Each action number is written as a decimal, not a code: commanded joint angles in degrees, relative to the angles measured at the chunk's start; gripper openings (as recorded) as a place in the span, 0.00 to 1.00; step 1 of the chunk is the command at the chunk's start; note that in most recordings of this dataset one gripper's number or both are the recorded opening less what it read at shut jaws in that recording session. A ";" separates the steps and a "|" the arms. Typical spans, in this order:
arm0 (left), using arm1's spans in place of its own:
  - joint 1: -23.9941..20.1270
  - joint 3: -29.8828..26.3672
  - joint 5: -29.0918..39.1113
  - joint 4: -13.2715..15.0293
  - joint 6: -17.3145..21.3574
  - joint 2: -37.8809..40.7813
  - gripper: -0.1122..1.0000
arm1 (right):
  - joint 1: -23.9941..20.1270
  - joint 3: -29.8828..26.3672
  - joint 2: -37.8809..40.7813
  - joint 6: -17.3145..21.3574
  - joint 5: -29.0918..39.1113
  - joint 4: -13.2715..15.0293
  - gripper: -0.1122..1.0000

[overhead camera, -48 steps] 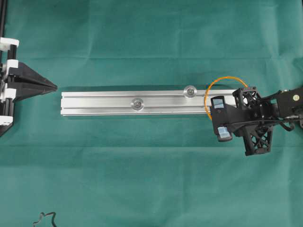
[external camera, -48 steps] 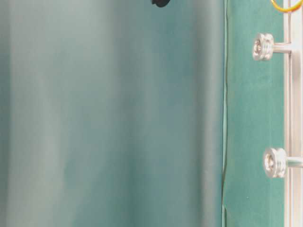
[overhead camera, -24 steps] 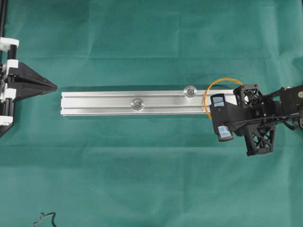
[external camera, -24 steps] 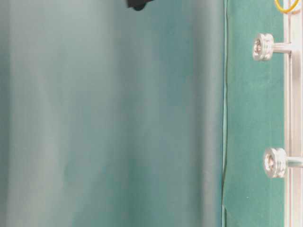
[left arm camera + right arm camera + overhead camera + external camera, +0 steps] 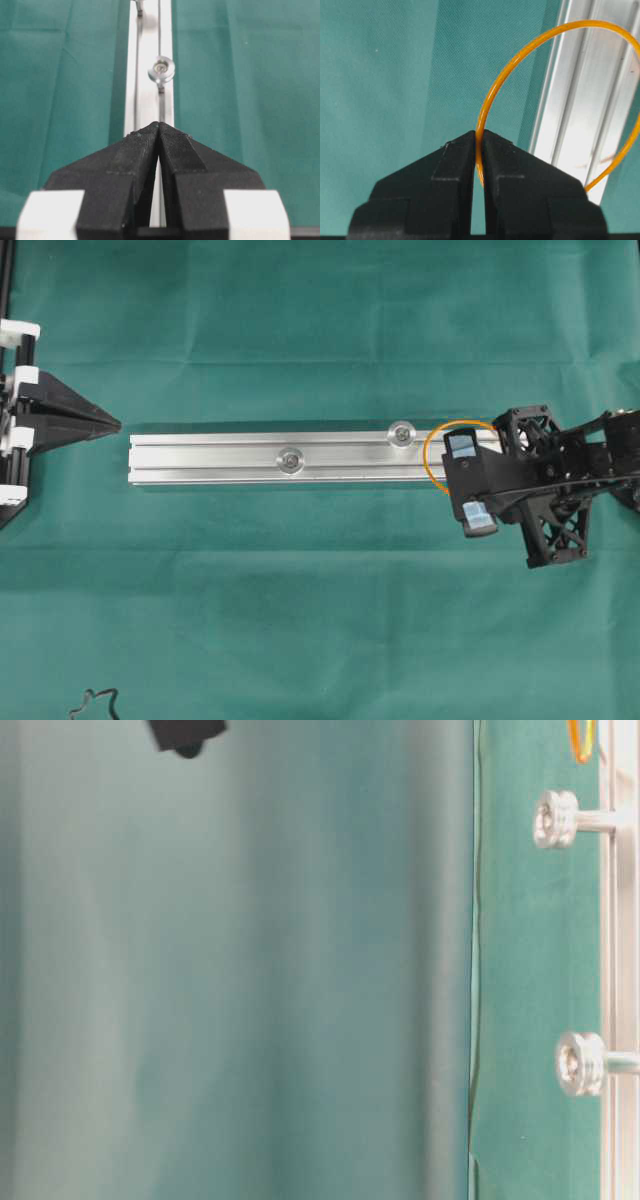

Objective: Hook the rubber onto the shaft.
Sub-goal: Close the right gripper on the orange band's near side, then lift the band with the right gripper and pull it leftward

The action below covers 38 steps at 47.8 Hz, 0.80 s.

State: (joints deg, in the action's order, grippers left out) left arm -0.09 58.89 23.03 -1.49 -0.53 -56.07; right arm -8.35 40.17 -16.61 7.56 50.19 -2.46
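The rubber is a thin orange loop at the right end of the aluminium rail. My right gripper is shut on it. In the right wrist view the fingertips pinch the rubber, and the loop stands out ahead over the rail. Two silver shafts rise from the rail, one just left of the loop and one farther left. My left gripper is shut and empty just off the rail's left end, its tips pointing along the rail toward a shaft.
A dark squiggly cord lies at the bottom left of the green cloth. The table-level view shows both shafts, a sliver of the rubber and a blurred dark part of the right arm at the top.
My right gripper has risen, still holding the rubber. The loop now looks narrower and more upright, and sits closer to the right shaft. The left gripper has not moved.
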 commanded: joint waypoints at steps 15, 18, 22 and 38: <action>0.09 -1.67 -0.26 -0.18 0.09 0.35 0.10 | -0.18 -7.12 -3.34 0.09 8.79 2.02 0.16; 0.09 -1.67 -0.35 -0.18 0.00 0.35 0.10 | -0.18 -7.82 -3.43 0.09 9.84 2.64 0.16; 0.00 -1.67 -0.26 -0.09 0.00 0.35 0.10 | -0.18 -8.53 -3.43 0.09 10.72 2.81 0.16; 0.09 -1.67 -0.35 -0.18 0.00 0.35 0.10 | -0.18 -8.61 -3.52 0.00 11.07 2.81 0.16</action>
State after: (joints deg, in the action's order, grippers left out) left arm -0.09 58.97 23.03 -1.49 -0.53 -56.16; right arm -8.35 32.87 -19.25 7.47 61.26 0.26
